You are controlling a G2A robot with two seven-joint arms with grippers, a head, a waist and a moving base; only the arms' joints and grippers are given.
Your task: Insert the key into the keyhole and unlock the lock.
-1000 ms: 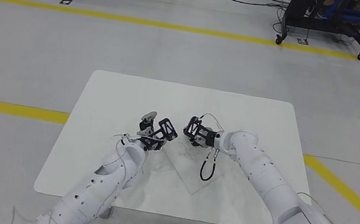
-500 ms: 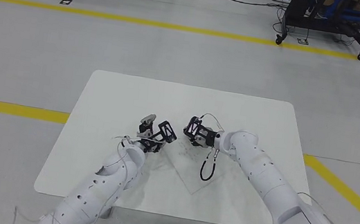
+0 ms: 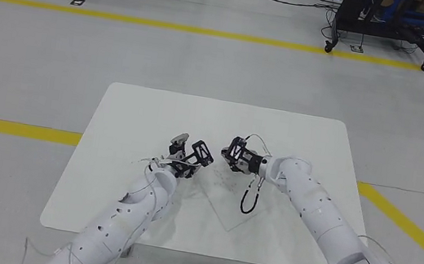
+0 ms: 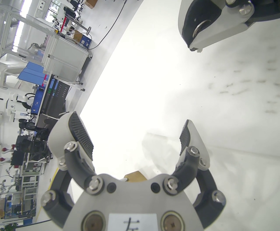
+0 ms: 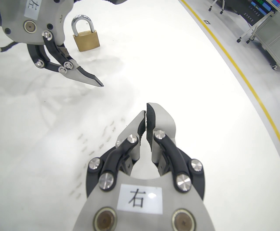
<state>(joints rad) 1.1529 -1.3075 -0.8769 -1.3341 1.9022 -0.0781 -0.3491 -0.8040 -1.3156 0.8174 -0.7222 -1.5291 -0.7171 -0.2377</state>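
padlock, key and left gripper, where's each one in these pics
padlock (image 5: 86, 42), right wrist view, on its brass body
key (image 4: 200, 26), left wrist view, on its round metal head
left gripper (image 4: 131, 122), left wrist view, midway between its open jaws

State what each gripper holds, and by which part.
Right gripper is shut on a flat silver piece, likely the key; which part it grips cannot be told. Left gripper is open, holding nothing.

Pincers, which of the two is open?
The left pincer, jaws spread wide near the brass padlock; the right pincer is shut on what looks like the key.
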